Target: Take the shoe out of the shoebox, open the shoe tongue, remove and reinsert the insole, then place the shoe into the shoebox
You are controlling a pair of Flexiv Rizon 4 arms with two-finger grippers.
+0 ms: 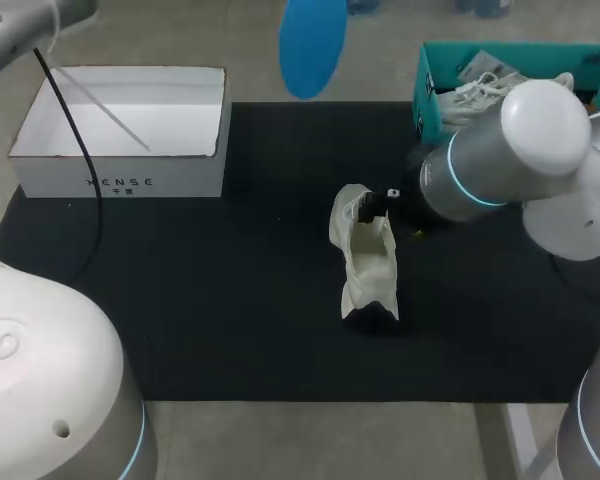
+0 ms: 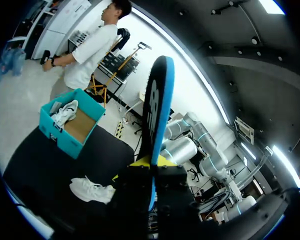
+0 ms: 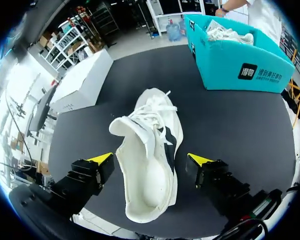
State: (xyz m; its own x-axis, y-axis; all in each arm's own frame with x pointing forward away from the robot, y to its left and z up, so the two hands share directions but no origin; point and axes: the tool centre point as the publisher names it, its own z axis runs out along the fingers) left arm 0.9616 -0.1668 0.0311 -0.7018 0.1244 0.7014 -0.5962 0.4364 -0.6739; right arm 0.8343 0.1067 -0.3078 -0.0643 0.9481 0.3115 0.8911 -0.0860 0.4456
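Grips blue oval foam insole [image 1: 312,45] edge-on in closed left gripper [image 2: 151,164], high at upper middle, probably awaiting reinsertion. Straddles white lace-up shoe [image 1: 368,255] at black mat [image 1: 230,300] centre with right gripper [image 3: 151,160] spread wide, seemingly untouching. Keeps teal cardboard shoebox [image 1: 120,172] upper right, open for return.

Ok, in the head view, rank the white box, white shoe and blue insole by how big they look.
1. White box, clearly largest.
2. White shoe.
3. Blue insole looks slightly smaller, but it is raised nearer the camera and cut off at the frame edge, so its rank against the shoe is unsure.
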